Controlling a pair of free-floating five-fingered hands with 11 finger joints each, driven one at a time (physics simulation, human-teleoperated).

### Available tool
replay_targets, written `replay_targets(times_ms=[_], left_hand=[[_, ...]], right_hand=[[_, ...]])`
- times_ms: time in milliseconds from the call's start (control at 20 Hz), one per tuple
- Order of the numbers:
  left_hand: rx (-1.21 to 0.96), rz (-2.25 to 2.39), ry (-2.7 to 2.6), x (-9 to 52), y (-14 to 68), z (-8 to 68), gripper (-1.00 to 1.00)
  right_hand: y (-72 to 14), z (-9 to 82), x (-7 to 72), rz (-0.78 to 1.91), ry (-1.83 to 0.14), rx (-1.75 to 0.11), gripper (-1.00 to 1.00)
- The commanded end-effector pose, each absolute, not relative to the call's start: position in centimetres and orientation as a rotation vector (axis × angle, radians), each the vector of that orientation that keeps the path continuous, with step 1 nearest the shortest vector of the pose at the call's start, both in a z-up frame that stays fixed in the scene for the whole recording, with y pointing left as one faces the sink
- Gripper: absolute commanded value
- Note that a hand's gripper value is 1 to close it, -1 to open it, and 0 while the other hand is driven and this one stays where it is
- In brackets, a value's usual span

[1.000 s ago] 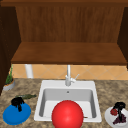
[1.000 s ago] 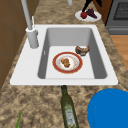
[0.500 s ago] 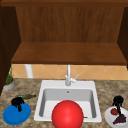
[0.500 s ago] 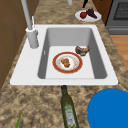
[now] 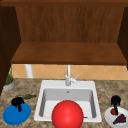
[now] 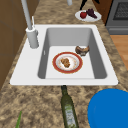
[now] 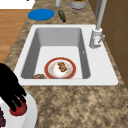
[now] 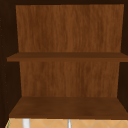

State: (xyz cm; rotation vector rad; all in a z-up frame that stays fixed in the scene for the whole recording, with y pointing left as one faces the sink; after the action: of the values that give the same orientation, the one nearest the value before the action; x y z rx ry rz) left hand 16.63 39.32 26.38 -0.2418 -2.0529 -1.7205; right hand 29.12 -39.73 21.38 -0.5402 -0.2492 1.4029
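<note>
On the right of the sink [image 5: 98,100], the right hand [image 5: 115,101] hangs over a white plate [image 5: 110,117], and its fingers curl down above a small red fruit [image 7: 18,109], not yet touching it. The fruit sits on the plate beside a dark bunch of grapes [image 5: 119,119]. It looks round, smooth and light, so it may roll or slip; a hold from both sides, near its middle, seems best. It may bruise if squeezed hard. The plate lies close to the front edge of the tabletop [image 7: 75,105], so there is little room there, but open room toward the sink. Far off on the left, the left hand [image 5: 17,102] hovers with bent fingers well above a blue plate [image 5: 15,116], near a green bottle [image 6: 68,110].
</note>
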Motion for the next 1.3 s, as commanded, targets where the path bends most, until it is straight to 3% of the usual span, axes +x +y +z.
replay_targets(times_ms=[0,1250], left_hand=[[-0.242,-1.72,-2.053,16.6,39.3,26.4,0.0],[-0.242,-1.72,-2.053,16.6,39.3,26.4,0.0]], right_hand=[[-39.4,20.4,29.2,1.282,-0.212,-0.547,-1.0],[-39.3,11.7,29.6,1.241,-0.332,-0.647,-1.0]])
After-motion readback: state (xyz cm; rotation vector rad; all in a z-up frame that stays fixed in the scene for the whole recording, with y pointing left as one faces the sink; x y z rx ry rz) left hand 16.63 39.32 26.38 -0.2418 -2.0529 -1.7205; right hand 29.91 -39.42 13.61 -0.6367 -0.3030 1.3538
